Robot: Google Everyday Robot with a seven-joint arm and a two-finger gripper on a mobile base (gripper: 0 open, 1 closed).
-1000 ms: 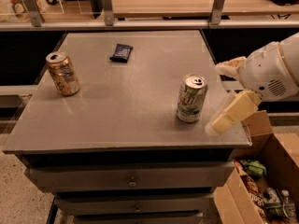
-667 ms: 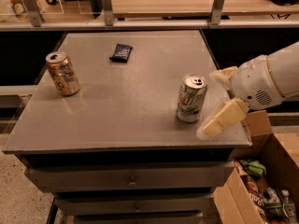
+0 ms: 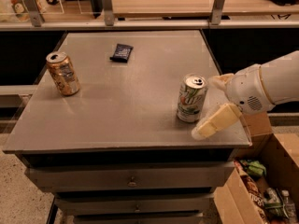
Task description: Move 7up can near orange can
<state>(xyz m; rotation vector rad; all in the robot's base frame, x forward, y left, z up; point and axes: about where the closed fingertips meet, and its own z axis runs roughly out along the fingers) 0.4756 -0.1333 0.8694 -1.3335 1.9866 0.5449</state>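
The 7up can (image 3: 191, 98) stands upright on the grey table (image 3: 121, 106), right of the middle, white and silver with green markings. The orange can (image 3: 62, 73) stands near the table's left edge, upright. My gripper (image 3: 205, 105) reaches in from the right on a white arm. It is open, with one cream finger (image 3: 215, 122) in front of the can and to its right, and the other finger (image 3: 219, 80) behind and to its right. The can is at the mouth of the fingers and is not held.
A small dark packet (image 3: 121, 52) lies at the back of the table. A cardboard box (image 3: 259, 185) with packets stands on the floor at the right. A counter with metal posts (image 3: 106, 3) runs behind the table. Drawers sit below the tabletop.
My gripper has moved left toward the 7up can, with its near finger now reaching beside the can's base. Both cans have stayed in place.
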